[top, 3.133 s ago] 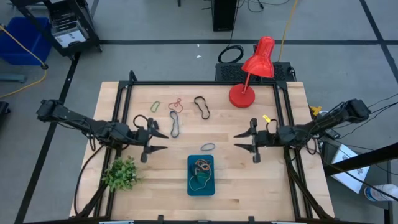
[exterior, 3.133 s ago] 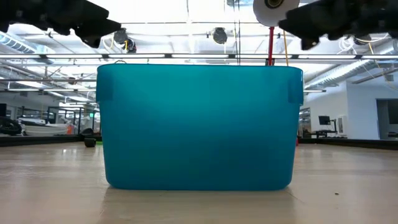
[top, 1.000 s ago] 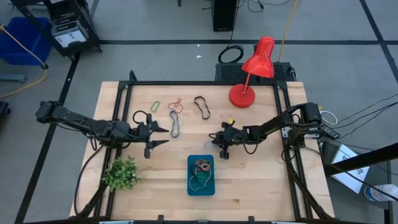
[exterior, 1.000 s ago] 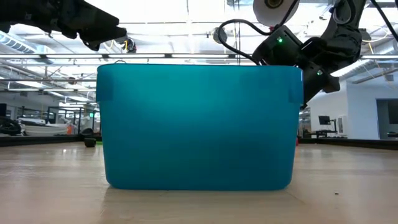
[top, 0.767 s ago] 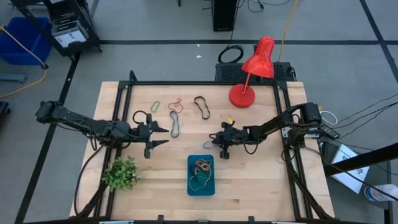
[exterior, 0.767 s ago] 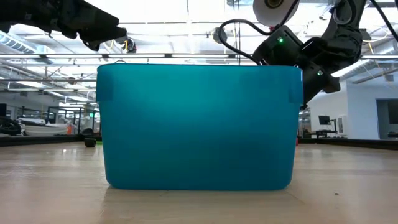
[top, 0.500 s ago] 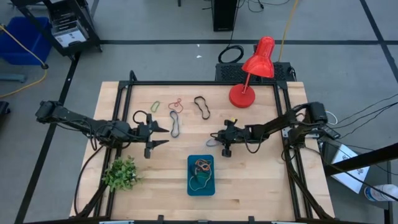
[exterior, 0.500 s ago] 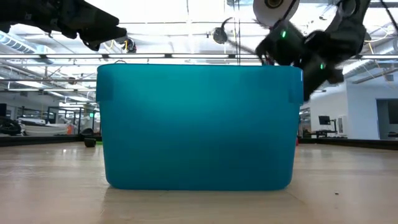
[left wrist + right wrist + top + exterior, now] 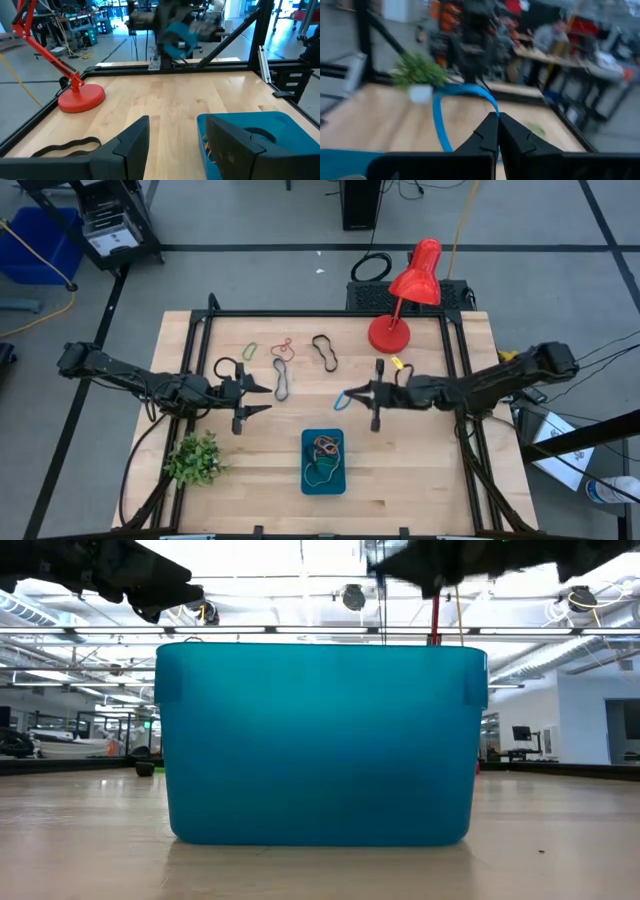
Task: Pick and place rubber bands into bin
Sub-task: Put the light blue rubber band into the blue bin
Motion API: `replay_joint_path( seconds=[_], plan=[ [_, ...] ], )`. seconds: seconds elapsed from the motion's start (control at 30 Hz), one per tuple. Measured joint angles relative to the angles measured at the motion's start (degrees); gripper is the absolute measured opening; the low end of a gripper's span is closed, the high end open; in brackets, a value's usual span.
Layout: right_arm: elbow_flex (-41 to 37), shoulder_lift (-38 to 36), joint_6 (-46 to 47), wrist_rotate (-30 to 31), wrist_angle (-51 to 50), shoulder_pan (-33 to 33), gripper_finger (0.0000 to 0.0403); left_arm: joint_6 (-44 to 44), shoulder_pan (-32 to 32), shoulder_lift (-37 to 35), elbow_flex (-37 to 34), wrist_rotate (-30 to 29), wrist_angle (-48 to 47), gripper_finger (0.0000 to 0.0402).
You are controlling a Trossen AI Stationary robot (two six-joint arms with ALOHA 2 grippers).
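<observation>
High view: the right gripper [image 9: 345,396] hangs above the wood just up from the bin [image 9: 323,461], its fingers pressed together on a blue rubber band [image 9: 341,400]. The bin holds several bands. The left gripper [image 9: 262,403] waits over the table's left half, fingers spread and empty, beside a dark band [image 9: 282,380]. 0.5 s ago the right gripper sat lower over the table; it has since lifted and its arm stretched out straighter.

Low view: the bin [image 9: 320,740] fills the middle; both arms are dark shapes above it.

Left wrist view: spread fingers [image 9: 132,145] frame bare table, the bin [image 9: 265,135] behind the right one.

Right wrist view: closed fingertips [image 9: 496,131] pinch the blue loop [image 9: 440,112], which dangles off the table.
</observation>
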Motion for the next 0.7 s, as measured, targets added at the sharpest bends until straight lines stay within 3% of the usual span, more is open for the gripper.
replay_joint_path(
  seconds=[0.13, 0.43, 0.6, 0.7],
  plan=[
    [4.21, 0.82, -3.77, 0.26, -2.56, 4.97, 0.0, -0.13, 0.0, 0.0, 0.0, -0.02, 0.0, 0.02],
    [23.36, 15.16, -2.15, -0.71, -30.6, 9.07, 0.0, -0.18, 0.0, 0.0, 0.0, -0.07, 0.01, 0.02],
    [25.89, 24.4, 1.32, -8.06, -32.29, 9.17, 0.0, -0.29, 0.0, 0.0, 0.0, -0.07, -0.11, 0.02],
    [25.89, 28.69, 3.63, -9.16, -32.44, 9.15, 0.0, -0.53, 0.0, -0.01, 0.0, -0.04, -0.23, 0.02]
  ],
)
